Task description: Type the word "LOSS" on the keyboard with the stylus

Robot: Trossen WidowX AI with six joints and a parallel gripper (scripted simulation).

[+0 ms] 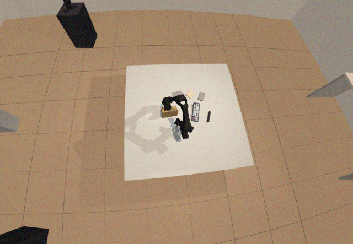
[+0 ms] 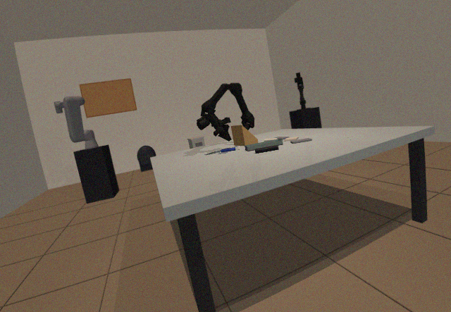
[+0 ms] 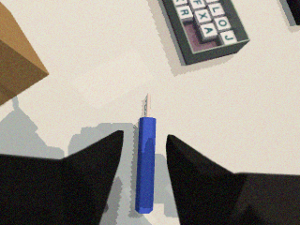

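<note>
Stylus [image 2: 228,150] [image 3: 146,164] on white desk [image 1: 148,161] [image 2: 291,156] [image 3: 225,127], claw [image 2: 228,139] [image 3: 144,138] apart above, tiled floor [image 1: 171,221] [image 2: 273,283], orange board [image 2: 108,98] on pale wall [image 2: 175,68].

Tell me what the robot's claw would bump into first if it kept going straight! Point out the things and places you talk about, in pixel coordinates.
Probably the desk [image 1: 154,79] [image 2: 309,156] [image 3: 211,117]. The open claw [image 2: 230,139] [image 3: 144,138] points down at it, with its tips on either side of the blue pen-like tool [image 2: 228,150] [image 3: 146,164]. Its height is hard to judge.

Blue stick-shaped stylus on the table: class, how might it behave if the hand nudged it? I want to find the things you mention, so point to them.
The blue faceted stylus [image 2: 228,150] [image 3: 147,164] looks rigid, being straight throughout. Its flat sides might resist rolling, while its slim shape suggests it could swivel if pushed near one end.
</note>
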